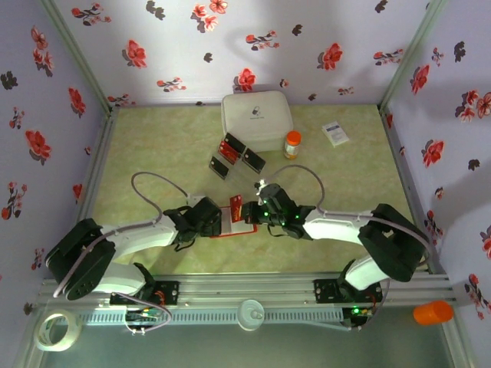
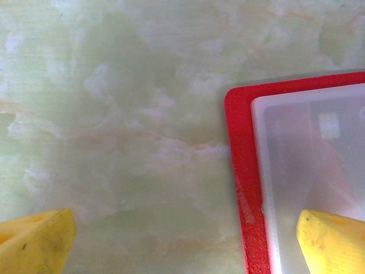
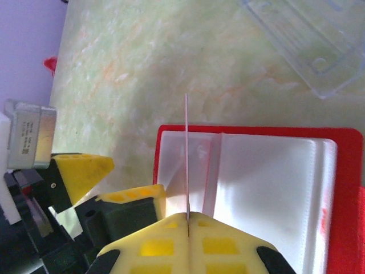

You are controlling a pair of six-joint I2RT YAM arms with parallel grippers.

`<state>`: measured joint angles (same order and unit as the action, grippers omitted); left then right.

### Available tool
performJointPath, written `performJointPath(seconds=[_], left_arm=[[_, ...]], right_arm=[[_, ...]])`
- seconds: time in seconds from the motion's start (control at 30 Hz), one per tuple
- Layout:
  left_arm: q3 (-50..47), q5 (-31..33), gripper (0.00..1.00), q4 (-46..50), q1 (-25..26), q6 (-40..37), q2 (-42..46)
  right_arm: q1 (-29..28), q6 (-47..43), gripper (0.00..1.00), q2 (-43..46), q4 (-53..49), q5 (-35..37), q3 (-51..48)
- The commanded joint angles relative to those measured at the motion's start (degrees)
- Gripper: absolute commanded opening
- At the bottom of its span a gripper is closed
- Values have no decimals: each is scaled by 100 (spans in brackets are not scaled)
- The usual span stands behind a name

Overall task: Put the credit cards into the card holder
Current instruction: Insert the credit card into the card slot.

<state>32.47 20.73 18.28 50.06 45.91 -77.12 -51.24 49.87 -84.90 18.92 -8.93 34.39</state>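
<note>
The right tool (image 3: 187, 217) was pinched fully shut on a thin red card (image 3: 186, 154), which the wrist camera saw edge-on, standing upright from between the yellow fingertips. The card hung just over the card holder (image 3: 345, 171), near the middle of its pale pockets; whether it touched them could not be told. From above, the right tool (image 1: 253, 208) sat at the middle of the surface (image 1: 153, 153), its arm reaching in low from the right base with the elbow bent out to the right and the forearm lying nearly level. The card (image 1: 236, 204) showed at its tip, above the card holder (image 1: 230, 230), which lay open and flat. The left tool (image 2: 182, 240) was spread wide and gripped nothing: one yellow finger (image 2: 333, 242) was over the pale pocket side of the card holder (image 2: 242, 171), the other over bare surface (image 2: 114, 114). From above, the left tool (image 1: 209, 218) met the holder's left edge, its arm stretched low from the left base. Farther back lay three small black cards and a second red card (image 1: 229, 147) in a clear stand, beside a white lidded box (image 1: 257, 119), an orange-capped bottle (image 1: 292, 143) and a small white printed box (image 1: 334, 133).
</note>
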Motion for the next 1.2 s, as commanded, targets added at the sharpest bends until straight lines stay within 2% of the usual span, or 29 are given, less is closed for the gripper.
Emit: performJointPath(seconds=[0.0,0.37,1.17], left_arm=[[-155,-11,100,265,-33,6,30],[-197,-43,100,224,-37,7,24],[-225,-75,100,156,-40,50,-62]], right_arm=[[-41,386,0,0,631,360,-280],[-183,487,0,-395,1929,482,-807],[-194,730,0,-1246,3049,190,-884]])
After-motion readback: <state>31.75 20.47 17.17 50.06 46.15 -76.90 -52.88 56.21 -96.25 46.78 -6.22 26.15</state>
